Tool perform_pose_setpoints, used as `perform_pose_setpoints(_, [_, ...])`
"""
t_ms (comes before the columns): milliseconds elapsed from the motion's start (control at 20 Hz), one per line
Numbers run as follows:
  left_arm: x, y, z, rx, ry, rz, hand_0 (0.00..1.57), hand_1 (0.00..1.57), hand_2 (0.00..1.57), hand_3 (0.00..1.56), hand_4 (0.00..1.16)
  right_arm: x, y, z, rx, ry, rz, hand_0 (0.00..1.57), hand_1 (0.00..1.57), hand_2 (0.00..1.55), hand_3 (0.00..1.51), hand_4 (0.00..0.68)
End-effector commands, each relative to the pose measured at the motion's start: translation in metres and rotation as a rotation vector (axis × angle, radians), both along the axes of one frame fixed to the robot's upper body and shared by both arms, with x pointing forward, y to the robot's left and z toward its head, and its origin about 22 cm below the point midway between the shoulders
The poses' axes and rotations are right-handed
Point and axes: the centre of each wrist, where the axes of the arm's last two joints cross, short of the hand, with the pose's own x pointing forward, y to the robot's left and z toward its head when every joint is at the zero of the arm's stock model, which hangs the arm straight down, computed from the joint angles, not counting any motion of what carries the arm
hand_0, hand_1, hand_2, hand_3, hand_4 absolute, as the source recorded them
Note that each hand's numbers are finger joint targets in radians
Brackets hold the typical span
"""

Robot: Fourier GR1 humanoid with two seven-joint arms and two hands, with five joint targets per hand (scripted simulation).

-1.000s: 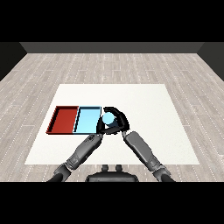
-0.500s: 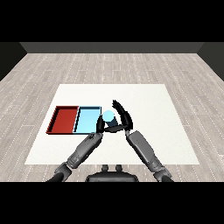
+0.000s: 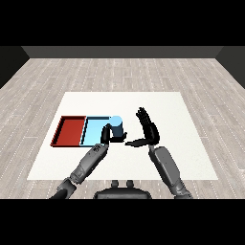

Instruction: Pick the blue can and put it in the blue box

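The blue can (image 3: 116,124) is held upright just right of the light blue tray (image 3: 93,131). My right hand (image 3: 147,129) is open with straight fingers. It is held a short way right of the can and does not touch it. My left hand (image 3: 107,135) grips the can from its left side with fingers round it, and it hides the can's base. Nothing is held in my right hand.
The red tray (image 3: 69,130) lies directly left of the light blue tray, with nothing in it. The white table (image 3: 177,110) stretches to the right and behind the trays.
My right hand was curled round the can one second ago. It has since opened and moved off to the right, leaving the can in my left hand. The left hand has hardly moved.
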Motion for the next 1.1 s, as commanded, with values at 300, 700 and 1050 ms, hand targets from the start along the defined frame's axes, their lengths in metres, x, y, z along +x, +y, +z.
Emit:
perform_pose_setpoints(300, [0.040,0.081,0.015,0.125,0.062,0.233,1.57,1.57,1.56,1.49,1.13,-0.037,-0.067,0.006,0.059,-0.078,-0.146,0.00,0.00,0.00,0.00,0.000])
perform_pose_setpoints(700, [0.062,0.165,-0.006,0.302,0.283,0.359,1.57,1.57,1.56,1.48,1.08,-0.032,-0.063,-0.012,0.104,-0.054,-0.162,0.00,0.00,0.00,0.00,0.000])
perform_pose_setpoints(1050, [0.078,0.127,-0.020,0.423,0.481,0.324,1.57,1.57,1.56,1.46,1.03,-0.013,-0.074,-0.015,0.107,-0.019,-0.171,0.00,0.00,0.00,0.00,0.000])
